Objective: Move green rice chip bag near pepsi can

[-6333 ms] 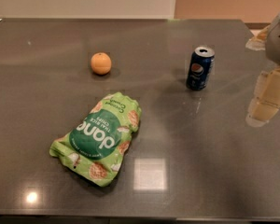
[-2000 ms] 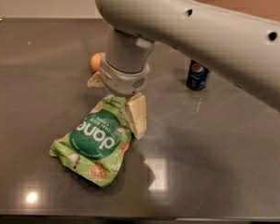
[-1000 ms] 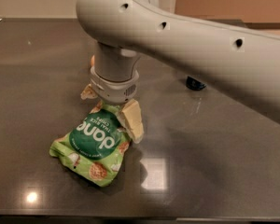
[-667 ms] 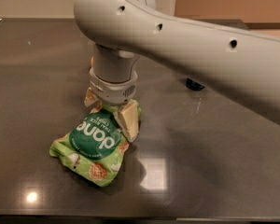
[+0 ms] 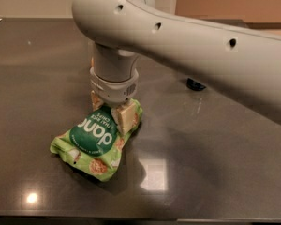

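End effector [image 5: 112,116], fingers spread, astride top end of green rice chip bag [image 5: 91,138].

table [image 5: 234,177]: dark grey, glossy, light glints [image 5: 153,175] | back wall [image 5: 37,1]: pale cream | tan panel [image 5: 234,1]: far right

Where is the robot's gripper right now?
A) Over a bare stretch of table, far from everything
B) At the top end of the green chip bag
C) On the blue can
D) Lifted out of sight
B: the gripper is at the upper end of the green rice chip bag, and the pepsi can sits apart, mostly hidden behind the arm.
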Robot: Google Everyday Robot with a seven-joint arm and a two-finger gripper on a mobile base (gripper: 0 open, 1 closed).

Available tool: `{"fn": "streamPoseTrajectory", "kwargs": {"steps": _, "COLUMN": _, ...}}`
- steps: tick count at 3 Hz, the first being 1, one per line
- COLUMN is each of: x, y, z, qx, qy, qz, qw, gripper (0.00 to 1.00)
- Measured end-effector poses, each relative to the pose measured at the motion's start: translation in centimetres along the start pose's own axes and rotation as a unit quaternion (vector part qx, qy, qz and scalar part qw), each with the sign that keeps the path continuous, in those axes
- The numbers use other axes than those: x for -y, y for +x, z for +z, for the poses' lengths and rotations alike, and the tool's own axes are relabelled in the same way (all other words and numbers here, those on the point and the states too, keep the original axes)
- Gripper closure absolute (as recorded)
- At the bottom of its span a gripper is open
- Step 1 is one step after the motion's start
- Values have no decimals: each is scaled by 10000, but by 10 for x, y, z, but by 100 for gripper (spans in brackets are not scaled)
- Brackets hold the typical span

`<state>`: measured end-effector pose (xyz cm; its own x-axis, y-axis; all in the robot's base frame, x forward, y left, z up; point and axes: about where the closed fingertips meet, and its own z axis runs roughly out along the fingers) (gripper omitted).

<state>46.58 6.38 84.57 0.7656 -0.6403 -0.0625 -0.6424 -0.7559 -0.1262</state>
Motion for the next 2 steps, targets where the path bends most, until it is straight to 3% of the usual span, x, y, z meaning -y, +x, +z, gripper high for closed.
{"fn": "streamPoseTrajectory", "kwargs": {"steps": 1, "x": -4, "y": 11, "z": -13, "qx": -81, "qy": 80, "qz": 254, "qw": 9996, "gripper": 88}}
{"fn": "streamPoseTrajectory", "kwargs": {"steps": 2, "x": -11, "y": 31, "z": -30, "qx": -160, "qy": 193, "qz": 751, "qw": 9969, "gripper": 100}}
